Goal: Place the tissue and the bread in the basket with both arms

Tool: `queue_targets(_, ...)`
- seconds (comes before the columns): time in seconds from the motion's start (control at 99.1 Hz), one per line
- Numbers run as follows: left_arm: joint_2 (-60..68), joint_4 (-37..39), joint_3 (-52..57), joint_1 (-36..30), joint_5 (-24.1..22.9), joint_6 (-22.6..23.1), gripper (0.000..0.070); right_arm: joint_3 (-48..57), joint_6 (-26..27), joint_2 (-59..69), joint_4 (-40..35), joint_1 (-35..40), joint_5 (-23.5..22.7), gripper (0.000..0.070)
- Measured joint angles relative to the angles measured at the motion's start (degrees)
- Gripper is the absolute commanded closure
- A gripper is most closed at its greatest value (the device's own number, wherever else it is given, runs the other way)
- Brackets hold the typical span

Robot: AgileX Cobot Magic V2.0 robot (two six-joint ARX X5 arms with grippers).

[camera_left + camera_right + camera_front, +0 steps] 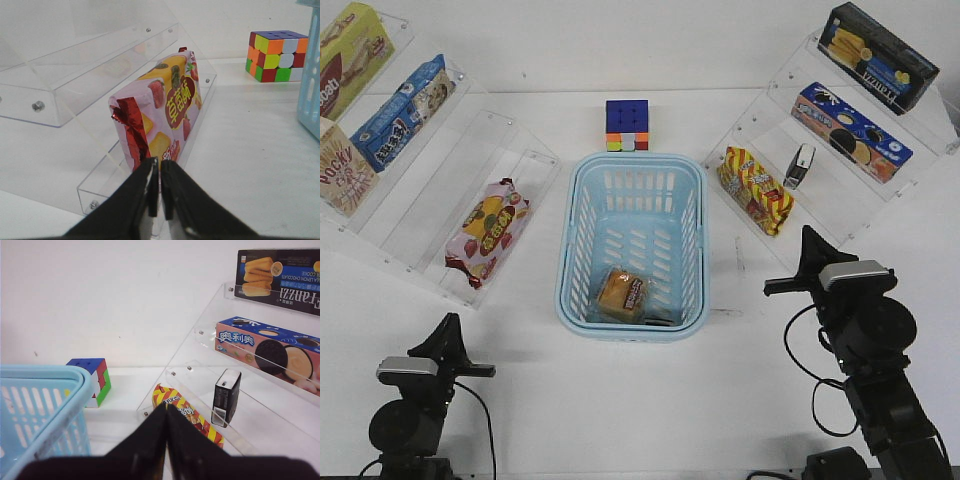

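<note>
Front view: bread (621,295) sits inside basket (578,245)'s near edge; left gripper (160,192) and right gripper (166,432) pinched closed, empty, table open around them.

A light blue slotted plastic basket (632,243) sat at the table's centre, holding a yellowish-brown bun in clear crinkly wrap (621,295) near its front wall. A small black-and-white box stood upright on the right-hand clear acrylic shelf (840,150), beside a red-and-yellow striped snack bag (755,189).

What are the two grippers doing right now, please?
Left gripper: jaws closed, holding nothing.
Right gripper: jaws closed, holding nothing.
</note>
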Motion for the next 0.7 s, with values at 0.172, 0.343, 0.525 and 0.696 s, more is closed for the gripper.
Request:
queue_targets(0.172,0.0,0.0,0.0,0.0,0.0,0.4,0.0699,0.0,0.0,0.0,0.0,0.0,0.0,0.07)
queue_targets(0.343,0.0,0.0,0.0,0.0,0.0,0.4,0.0699,0.0,0.0,0.0,0.0,0.0,0.0,0.07)
queue_targets(0.525,0.0,0.0,0.0,0.0,0.0,0.4,0.0699,0.0,0.0,0.0,0.0,0.0,0.0,0.07)
queue_targets(0.696,0.0,0.0,0.0,0.0,0.0,0.4,0.0699,0.0,-1.0,0.0,0.0,0.0,0.0,0.07)
